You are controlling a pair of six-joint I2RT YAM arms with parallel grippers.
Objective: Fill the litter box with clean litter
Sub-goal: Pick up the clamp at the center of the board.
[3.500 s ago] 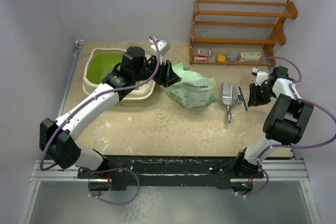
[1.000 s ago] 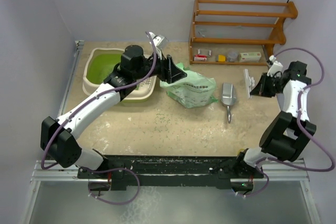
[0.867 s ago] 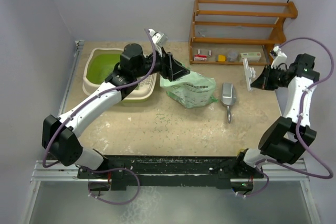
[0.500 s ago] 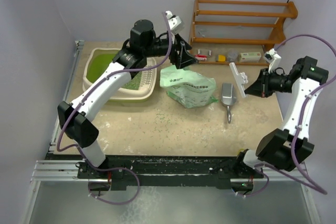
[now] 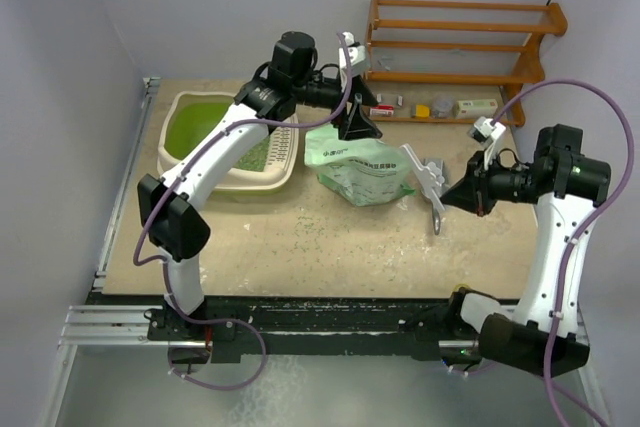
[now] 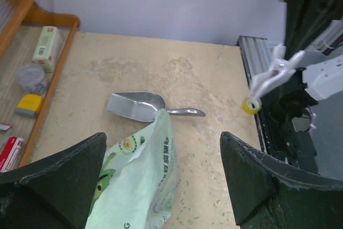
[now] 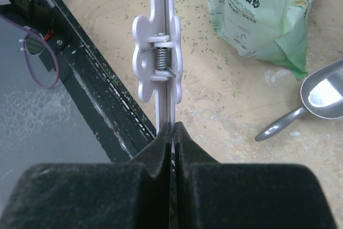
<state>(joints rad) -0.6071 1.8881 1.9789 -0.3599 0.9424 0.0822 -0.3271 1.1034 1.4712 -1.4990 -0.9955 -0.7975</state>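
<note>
The litter box [image 5: 230,183] sits at the back left, its lime-green inside holding green litter [image 5: 197,130]. The pale green litter bag [image 5: 366,169] lies in the middle, its top edge sticking up. My left gripper [image 5: 358,119] hangs open above that edge. In the left wrist view the bag [image 6: 143,182] rises between my spread fingers [image 6: 257,181] without touching them. My right gripper [image 7: 172,131] is shut on a white spring clip [image 7: 158,57], held in the air right of the bag [image 7: 261,9]. In the top view the clip [image 5: 422,175] hangs over the scoop.
A metal scoop [image 6: 136,105] lies right of the bag. A wooden rack [image 5: 460,47] with small items stands at the back right. Loose pellets are scattered on the table [image 5: 300,237]. A yellow tape roll [image 6: 249,105] sits by the table edge.
My left gripper opened wider and rose up and to the right. The right arm swung the white clip leftward, over the scoop.
</note>
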